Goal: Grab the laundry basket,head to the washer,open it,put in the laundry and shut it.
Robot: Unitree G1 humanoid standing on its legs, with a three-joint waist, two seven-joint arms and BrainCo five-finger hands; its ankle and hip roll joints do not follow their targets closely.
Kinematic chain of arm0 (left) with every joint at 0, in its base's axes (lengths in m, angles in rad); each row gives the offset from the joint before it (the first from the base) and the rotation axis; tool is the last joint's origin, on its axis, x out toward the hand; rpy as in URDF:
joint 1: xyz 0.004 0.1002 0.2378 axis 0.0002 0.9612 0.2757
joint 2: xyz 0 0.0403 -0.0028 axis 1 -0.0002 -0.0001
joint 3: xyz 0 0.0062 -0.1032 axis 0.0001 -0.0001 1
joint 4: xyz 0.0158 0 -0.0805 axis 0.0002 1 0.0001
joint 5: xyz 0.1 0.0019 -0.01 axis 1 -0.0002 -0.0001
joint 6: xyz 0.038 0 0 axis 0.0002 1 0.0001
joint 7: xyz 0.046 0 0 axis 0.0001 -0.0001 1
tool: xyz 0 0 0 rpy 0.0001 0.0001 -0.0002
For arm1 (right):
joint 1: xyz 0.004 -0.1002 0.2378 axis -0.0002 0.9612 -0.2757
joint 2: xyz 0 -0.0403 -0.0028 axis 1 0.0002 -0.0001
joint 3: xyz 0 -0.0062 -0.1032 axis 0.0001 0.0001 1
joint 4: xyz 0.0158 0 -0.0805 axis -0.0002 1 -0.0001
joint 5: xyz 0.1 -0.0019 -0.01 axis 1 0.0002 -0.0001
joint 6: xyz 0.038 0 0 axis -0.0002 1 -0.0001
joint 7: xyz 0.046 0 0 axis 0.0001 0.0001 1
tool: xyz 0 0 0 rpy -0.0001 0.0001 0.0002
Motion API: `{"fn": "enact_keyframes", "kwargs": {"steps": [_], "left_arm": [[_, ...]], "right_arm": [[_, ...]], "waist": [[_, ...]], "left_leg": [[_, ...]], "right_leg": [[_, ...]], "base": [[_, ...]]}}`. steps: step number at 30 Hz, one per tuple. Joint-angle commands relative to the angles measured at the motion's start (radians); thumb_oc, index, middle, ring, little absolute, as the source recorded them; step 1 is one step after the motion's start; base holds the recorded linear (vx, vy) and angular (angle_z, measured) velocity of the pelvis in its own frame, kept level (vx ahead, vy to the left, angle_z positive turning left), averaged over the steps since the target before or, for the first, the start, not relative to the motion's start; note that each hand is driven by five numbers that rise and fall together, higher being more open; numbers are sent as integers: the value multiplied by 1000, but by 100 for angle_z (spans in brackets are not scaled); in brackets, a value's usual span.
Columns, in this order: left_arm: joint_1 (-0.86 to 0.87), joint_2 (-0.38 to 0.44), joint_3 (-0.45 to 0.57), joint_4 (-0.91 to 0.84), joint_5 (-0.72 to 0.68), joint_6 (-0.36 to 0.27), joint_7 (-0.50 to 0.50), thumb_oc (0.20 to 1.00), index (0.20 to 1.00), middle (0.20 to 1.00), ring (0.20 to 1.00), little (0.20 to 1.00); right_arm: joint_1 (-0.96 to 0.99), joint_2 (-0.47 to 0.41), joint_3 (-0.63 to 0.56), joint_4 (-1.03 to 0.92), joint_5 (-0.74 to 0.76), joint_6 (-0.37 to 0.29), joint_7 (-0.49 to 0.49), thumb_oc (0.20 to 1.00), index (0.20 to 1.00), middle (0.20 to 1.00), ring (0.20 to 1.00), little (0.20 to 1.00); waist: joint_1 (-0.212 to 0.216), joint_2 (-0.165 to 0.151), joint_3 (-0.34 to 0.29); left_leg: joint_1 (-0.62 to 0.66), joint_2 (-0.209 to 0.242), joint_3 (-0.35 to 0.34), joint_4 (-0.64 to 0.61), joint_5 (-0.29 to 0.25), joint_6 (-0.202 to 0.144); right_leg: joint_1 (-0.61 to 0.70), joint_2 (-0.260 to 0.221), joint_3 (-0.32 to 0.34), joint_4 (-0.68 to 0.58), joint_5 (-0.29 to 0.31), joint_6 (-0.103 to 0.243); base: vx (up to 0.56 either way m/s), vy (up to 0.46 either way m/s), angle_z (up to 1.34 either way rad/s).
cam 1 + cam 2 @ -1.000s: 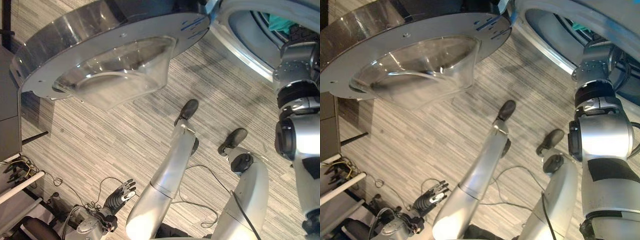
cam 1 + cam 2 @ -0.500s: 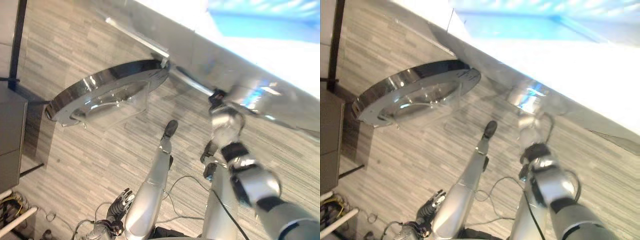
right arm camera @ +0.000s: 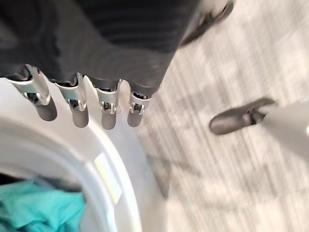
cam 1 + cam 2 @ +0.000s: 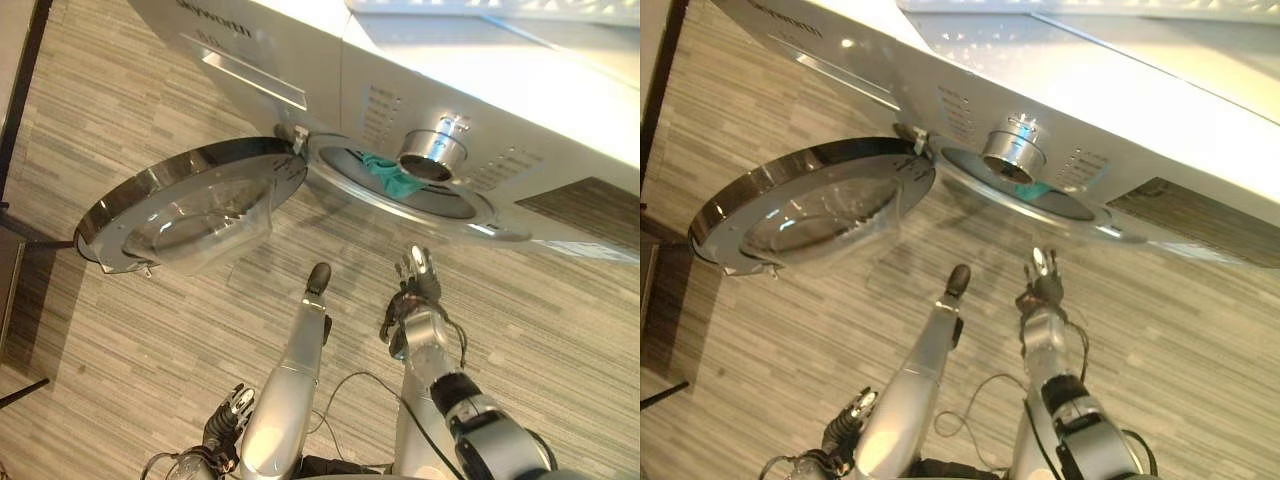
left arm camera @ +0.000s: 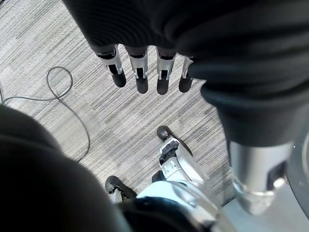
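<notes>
Laundry's in, door still wide open

Right hand [image 4: 416, 275] now out of the drum and hanging just below the washer's opening [image 4: 405, 185], fingers [image 3: 77, 112] straight and relaxed, holding nothing. A second ago that arm was reaching up by the drum rim, so looks like the drop is done. Just past the fingertips, teal laundry [image 3: 34, 210] lying inside the drum, also peeking out at the opening in the head view. Further off toward the robot's left, glass-bowl door [image 4: 195, 205] swung fully open on its hinge. Left hand [image 5: 140, 72] down low over the floor, fingers straight, empty. Probably only the shutting left: reach across and push that door closed.
</notes>
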Motion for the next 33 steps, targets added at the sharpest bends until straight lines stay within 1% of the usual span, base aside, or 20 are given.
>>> {"fn": "enact_keyframes", "kwargs": {"steps": [1, 6, 7, 8, 10, 13, 14, 15, 16, 20, 22, 23, 25, 26, 27, 29, 30, 31, 32, 33], "left_arm": [[43, -40, -6, 14, 22, 16, -20, 1000, 1000, 1000, 1000, 1000], [2, -81, 166, 225, 74, 22, -33, 1000, 1000, 1000, 1000, 1000], [-16, -95, 223, 290, 96, 19, -31, 1000, 1000, 1000, 1000, 1000], [-16, -95, 223, 290, 96, 19, -31, 1000, 1000, 1000, 1000, 1000], [-35, -100, 284, 365, 120, 16, -29, 1000, 1000, 1000, 1000, 1000], [-39, -100, 326, 419, 180, -1, -25, 1000, 1000, 1000, 1000, 1000], [-39, -100, 326, 419, 180, -1, -25, 1000, 1000, 1000, 1000, 1000], [-46, -99, 341, 444, 228, -11, -14, 1000, 1000, 1000, 1000, 1000], [-52, -101, 350, 456, 246, -12, -15, 1000, 1000, 1000, 1000, 1000], [-58, -98, 402, 513, 297, -3, -8, 1000, 1000, 1000, 1000, 1000], [-59, -98, 402, 513, 297, -3, -8, 1000, 1000, 1000, 1000, 1000], [-61, -89, 427, 549, 352, 3, 0, 1000, 1000, 1000, 1000, 1000], [-68, -81, 432, 554, 381, 4, 4, 1000, 1000, 1000, 1000, 1000], [-69, -81, 431, 554, 381, 4, 4, 1000, 1000, 1000, 1000, 1000], [-73, -74, 425, 546, 411, 12, 2, 1000, 1000, 1000, 1000, 1000], [-73, -74, 425, 546, 411, 12, 2, 1000, 1000, 1000, 1000, 1000], [-69, -73, 416, 535, 418, 14, -4, 1000, 1000, 1000, 1000, 1000], [-69, -64, 396, 508, 434, 14, -7, 1000, 1000, 1000, 1000, 1000], [-71, -63, 379, 459, 423, 2, -5, 1000, 1000, 1000, 1000, 1000], [-71, -63, 375, 439, 409, -5, -9, 1000, 1000, 1000, 1000, 1000]], "right_arm": [[-8, -40, -18, -47, -55, 15, 22, 1000, 1000, 1000, 1000, 1000], [59, -51, -79, 119, -76, 78, 52, 1000, 1000, 1000, 1000, 1000], [76, -69, -99, 186, -109, 95, 58, 1000, 1000, 1000, 1000, 1000], [75, -70, -99, 187, -109, 95, 59, 1000, 1000, 1000, 1000, 1000], [104, -81, -118, 216, -151, 107, 59, 1000, 1000, 1000, 1000, 1000], [164, -110, -136, 257, -206, 134, 87, 1000, 1000, 1000, 1000, 1000], [164, -110, -136, 257, -206, 134, 87, 1000, 1000, 1000, 1000, 1000], [192, -133, -146, 299, -277, 146, 79, 1000, 1000, 1000, 1000, 1000], [214, -143, -150, 320, -309, 156, 87, 1000, 1000, 1000, 1000, 1000], [265, -177, -181, 398, -418, 177, 82, 1000, 1000, 1000, 1000, 1000], [265, -178, -181, 398, -419, 177, 83, 1000, 1000, 1000, 1000, 1000], [291, -190, -199, 453, -525, 195, 64, 1000, 1000, 1000, 1000, 1000], [302, -209, -188, 495, -625, 212, 59, 1000, 1000, 1000, 1000, 1000], [302, -209, -188, 495, -626, 212, 59, 1000, 1000, 1000, 1000, 1000], [306, -218, -153, 529, -749, 230, 46, 1000, 1000, 1000, 1000, 1000], [306, -218, -153, 529, -749, 230, 46, 1000, 1000, 1000, 1000, 1000], [300, -221, -105, 538, -852, 242, 42, 1000, 1000, 1000, 1000, 1000], [277, -223, 5, 541, -1042, 259, 16, 1000, 1000, 1000, 1000, 1000], [263, -222, 61, 520, -1108, 270, 17, 1000, 1000, 1000, 1000, 1000], [254, -227, 61, 517, -1098, 273, 25, 1000, 1000, 1000, 1000, 1000]], "waist": [[31, 34, 36], [59, 34, -59], [74, 33, -95], [72, 34, -93], [79, 23, -135], [85, 12, -206], [84, 13, -205], [88, 13, -250], [88, 14, -265], [95, 18, -319], [93, 18, -322], [100, 21, -350], [112, 19, -365], [109, 19, -367], [123, 19, -377], [122, 19, -377], [136, 23, -386], [156, 33, -381], [159, 38, -380], [158, 37, -376]], "left_leg": [[26, -73, 6, 3, -32, 113], [189, -65, -45, -112, -11, 101], [232, -58, -66, -178, 47, 89], [236, -58, -67, -180, 48, 89], [307, -45, -92, -273, 87, 77], [394, -17, -125, -414, 157, 63], [396, -17, -126, -416, 158, 63], [447, 2, -149, -496, 196, 51], [469, 8, -158, -522, 210, 44], [524, 20, -193, -576, 235, 28], [520, 19, -196, -576, 239, 28], [546, 19, -217, -584, 247, 19], [555, 17, -234, -584, 249, 11], [551, 16, -236, -584, 253, 11], [564, 14, -255, -584, 256, 2], [564, 14, -255, -584, 256, 2], [566, 13, -269, -584, 259, 1], [568, 13, -302, -584, 284, -5], [531, 6, -323, -584, 307, -24], [512, 2, -349, -584, 341, -39]], "right_leg": [[90, 16, -26, -204, 117, 18], [259, 15, -41, -287, 110, 17], [312, 9, -69, -348, 147, 16], [316, 9, -70, -350, 148, 16], [384, 18, -93, -424, 165, 19], [483, 23, -137, -560, 204, 31], [485, 23, -138, -563, 205, 31], [538, 25, -164, -632, 228, 38], [562, 27, -178, -658, 238, 40], [645, 37, -219, -731, 253, 43], [643, 36, -222, -733, 257, 44], [688, 41, -244, -762, 261, 47], [715, 43, -263, -770, 253, 45], [713, 42, -266, -771, 256, 46], [736, 41, -286, -772, 250, 45], [736, 41, -287, -772, 250, 45], [744, 41, -297, -773, 245, 45], [752, 44, -299, -773, 242, 38], [728, 40, -307, -774, 239, 41], [718, 36, -301, -774, 242, 41]], "base": [[38, -34, -4], [146, -77, 0], [46, -57, 14], [63, -84, 25], [142, -94, 28], [152, -93, 13], [160, -68, 39], [142, -58, 38], [182, -69, 26], [112, -42, 24], [58, -16, 21], [108, -50, 27], [87, -44, 31], [65, -31, 50], [39, -17, 44], [33, -13, 35], [30, -4, 19], [-29, 24, 21], [-63, 73, 27], [-98, 122, 39]]}}
